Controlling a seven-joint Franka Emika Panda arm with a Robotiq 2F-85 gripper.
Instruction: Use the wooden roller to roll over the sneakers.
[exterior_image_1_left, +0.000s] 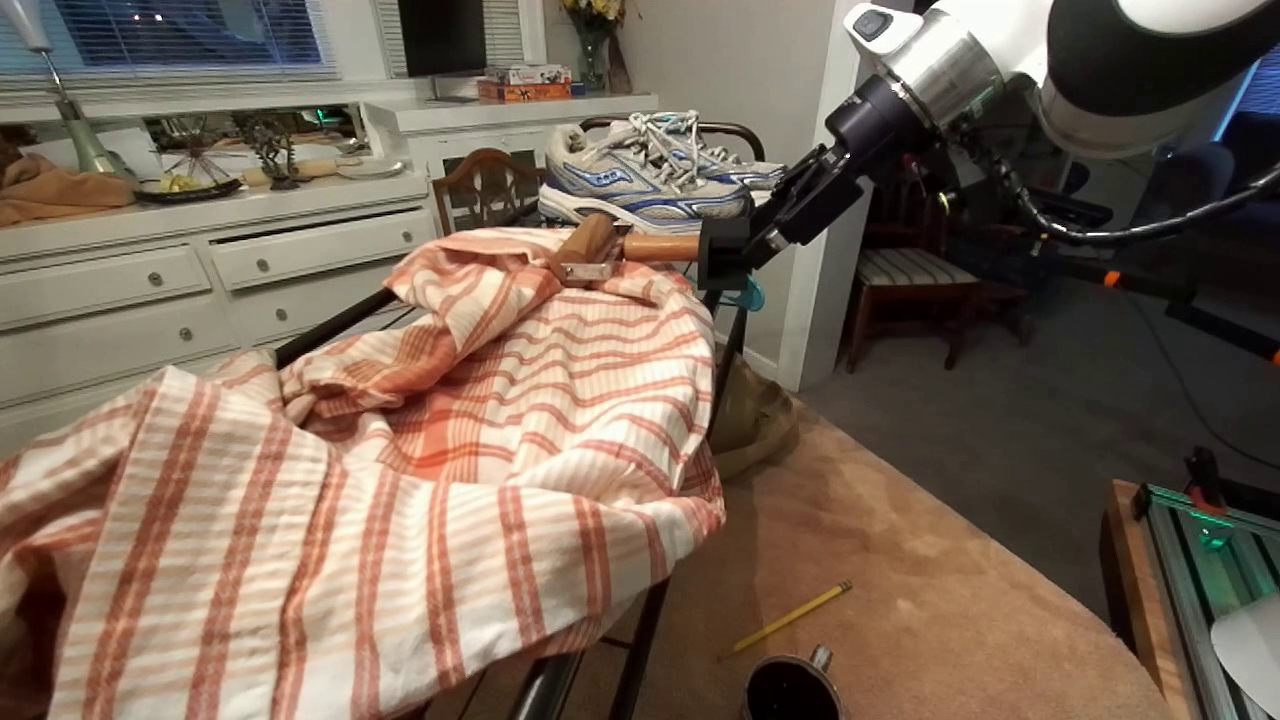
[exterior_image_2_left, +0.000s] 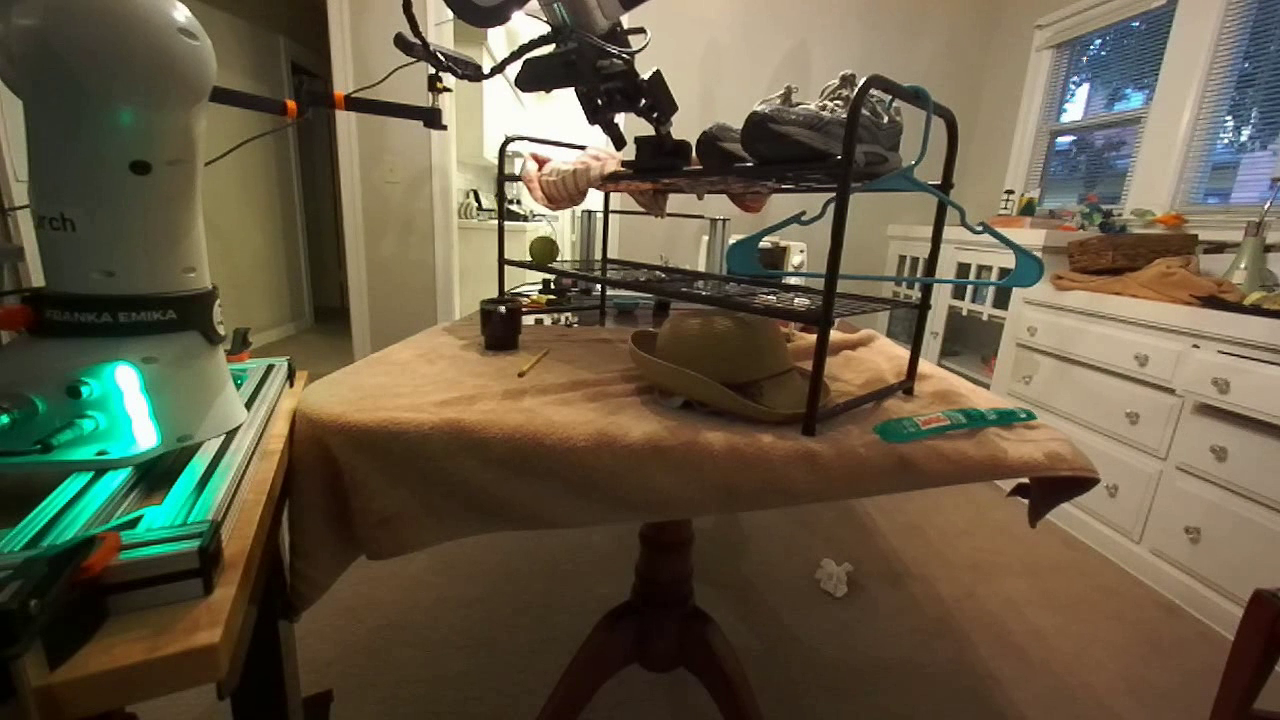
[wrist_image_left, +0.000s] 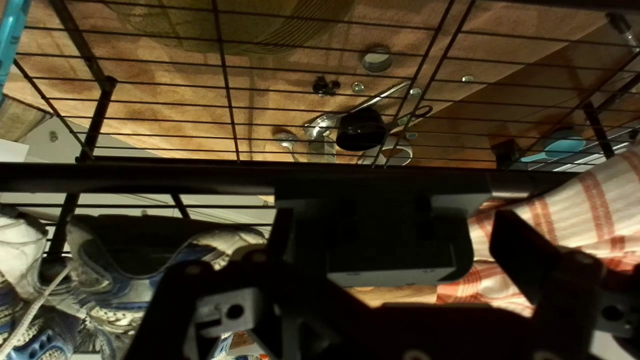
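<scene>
My gripper (wrist_image_left: 392, 225) is at the edge of the top shelf of the rack (exterior_image_2_left: 832, 270). Its two fingers are wide apart, with a black block (exterior_image_1_left: 722, 253) between them. I can't tell if they touch the block, but I don't see them pinching anything.

The wooden roller (exterior_image_1_left: 640, 247) lies on the rack's top shelf, on the striped cloth (exterior_image_1_left: 480, 400). Its handle goes up to the black block. I can't tell if the two are joined. The sneakers (exterior_image_1_left: 640, 190) sit on the rack's top shelf too, bottoms down, just beside the roller. The cloth droops over the rack's other end.

A blue hanger (exterior_image_2_left: 1022, 262) hangs on the rack, at the sneakers' end. A hat (exterior_image_2_left: 710, 350) is partly under the rack, on the tan blanket (exterior_image_2_left: 450, 430). Through the rack's wires, in the wrist view, I see a shiny spoon (wrist_image_left: 320, 126) down below. A green packet (exterior_image_2_left: 955, 423) lies just beside the rack's foot, at the hanger's end. A dark mug (exterior_image_2_left: 500, 325) and a yellow pencil (exterior_image_1_left: 792, 617) are near the rack's far end, away from the sneakers.
</scene>
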